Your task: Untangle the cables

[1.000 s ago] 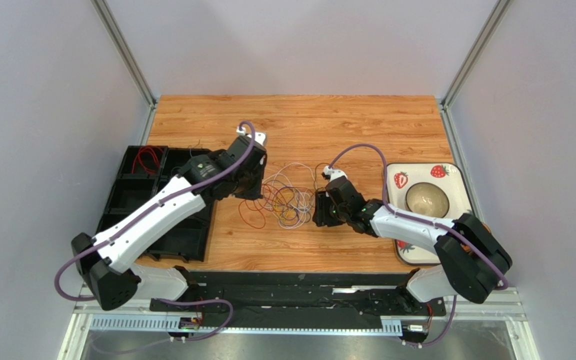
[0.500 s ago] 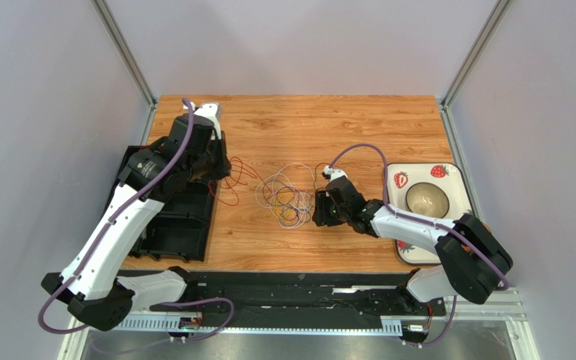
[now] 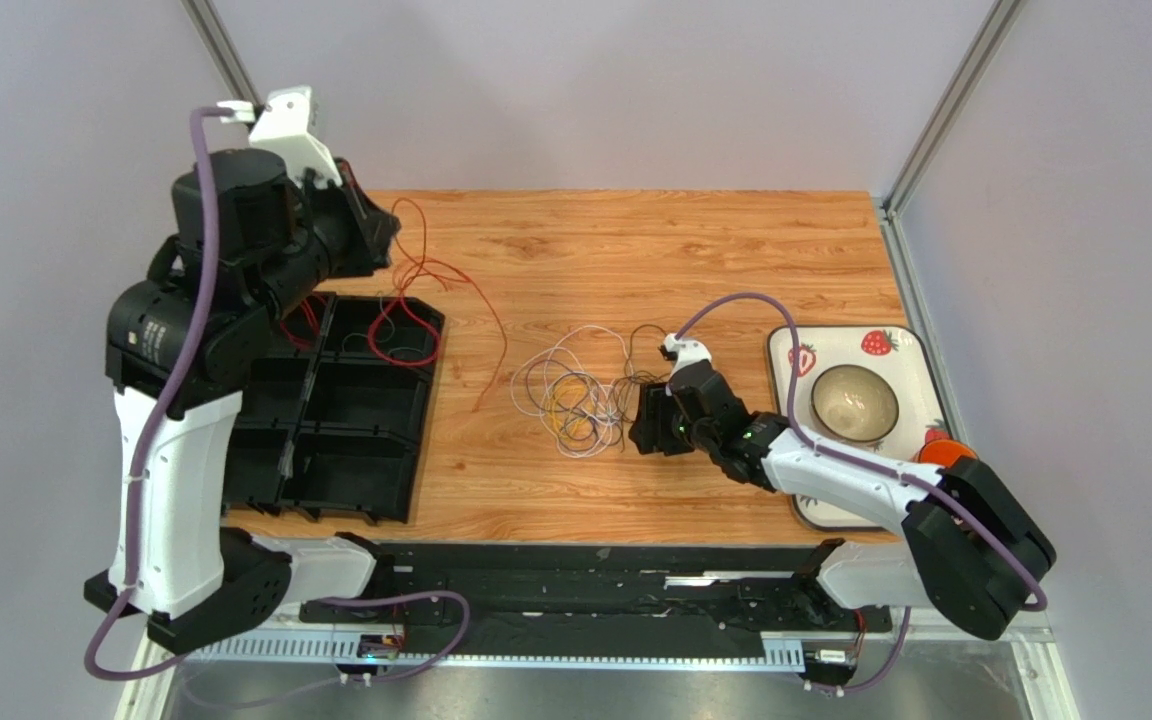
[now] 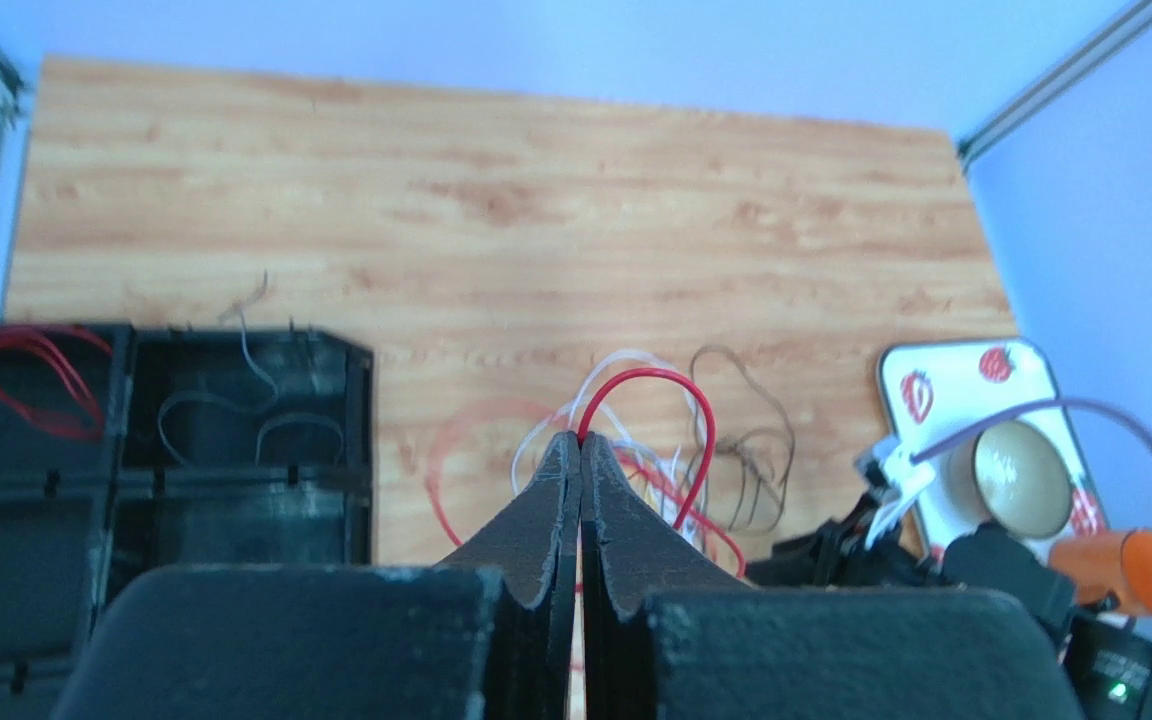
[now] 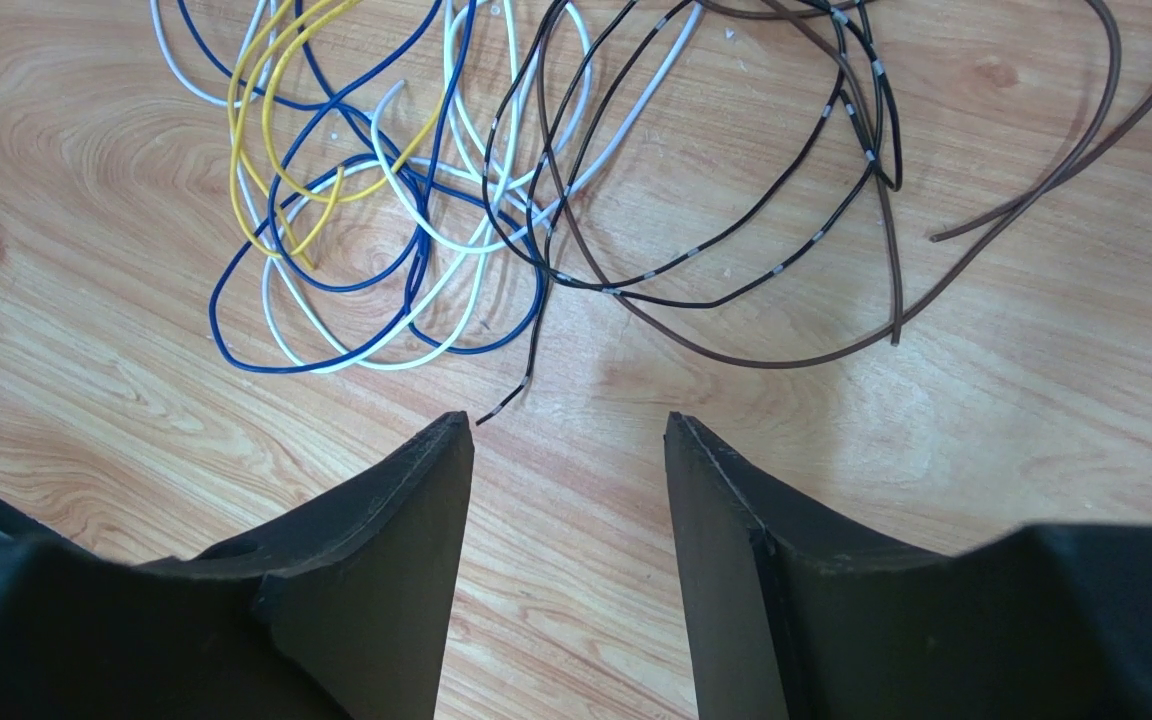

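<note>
Left gripper point(image 4: 582, 443) is raised high at the upper left of the top view, jaws pressed together on the red cable point(image 4: 654, 375). The cable loops out of the tips and trails down over the black tray point(image 3: 420, 435), with its tail running out onto the wood to the tray's right. The loose bundle point(image 3: 575, 398) of blue, yellow, white, striped black and brown cables lies mid-table. It looks clear of the red one, though the strands are too thin to be sure. Right gripper point(image 5: 567, 435) sits low just right of the bundle, jaws spread and empty, with a striped end lying just ahead of the tips. Step in hand, as I read it: stow the red cable in a tray compartment. Suggest centring over a free cell (the upper-left one already holds a red wire point(image 4: 19, 375)). Then descend slowly so the slack coils inside, and release only once the tail has cleared the rim. Risk: the tail may drag across the bundle; the right gripper could pin the bundle if it stirs
</note>
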`<action>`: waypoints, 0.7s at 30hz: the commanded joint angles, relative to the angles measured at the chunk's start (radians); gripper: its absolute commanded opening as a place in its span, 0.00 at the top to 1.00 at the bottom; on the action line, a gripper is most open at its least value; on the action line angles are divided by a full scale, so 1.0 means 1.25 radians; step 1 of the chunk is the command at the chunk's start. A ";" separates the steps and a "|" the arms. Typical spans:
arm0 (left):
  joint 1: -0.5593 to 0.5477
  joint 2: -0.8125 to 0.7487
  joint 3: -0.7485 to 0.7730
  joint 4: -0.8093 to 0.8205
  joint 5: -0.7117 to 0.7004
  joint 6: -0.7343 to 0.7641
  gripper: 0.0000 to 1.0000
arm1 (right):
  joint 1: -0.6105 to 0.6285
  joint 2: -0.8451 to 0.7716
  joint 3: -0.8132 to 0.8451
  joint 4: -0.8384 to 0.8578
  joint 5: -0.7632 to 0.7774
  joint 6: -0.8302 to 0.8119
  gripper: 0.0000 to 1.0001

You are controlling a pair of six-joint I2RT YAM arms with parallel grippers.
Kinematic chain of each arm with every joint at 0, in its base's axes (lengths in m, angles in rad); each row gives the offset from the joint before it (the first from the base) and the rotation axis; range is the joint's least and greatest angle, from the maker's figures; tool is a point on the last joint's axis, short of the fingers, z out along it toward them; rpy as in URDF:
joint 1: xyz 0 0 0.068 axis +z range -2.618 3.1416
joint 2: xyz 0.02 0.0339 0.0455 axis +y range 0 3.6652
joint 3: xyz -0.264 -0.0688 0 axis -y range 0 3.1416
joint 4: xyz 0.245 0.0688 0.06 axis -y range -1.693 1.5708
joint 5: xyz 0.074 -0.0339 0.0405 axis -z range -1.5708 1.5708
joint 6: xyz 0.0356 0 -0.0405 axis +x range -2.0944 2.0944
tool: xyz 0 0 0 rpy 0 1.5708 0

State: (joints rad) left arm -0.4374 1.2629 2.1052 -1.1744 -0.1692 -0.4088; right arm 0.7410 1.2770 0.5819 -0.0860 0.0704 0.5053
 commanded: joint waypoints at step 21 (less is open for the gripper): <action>0.155 0.024 0.072 0.088 -0.043 0.052 1.00 | -0.003 0.019 0.019 0.032 0.021 0.009 0.46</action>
State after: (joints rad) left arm -0.2932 1.3098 2.1967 -1.1408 -0.2546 -0.3492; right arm 0.7410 1.2972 0.5819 -0.0807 0.0795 0.5083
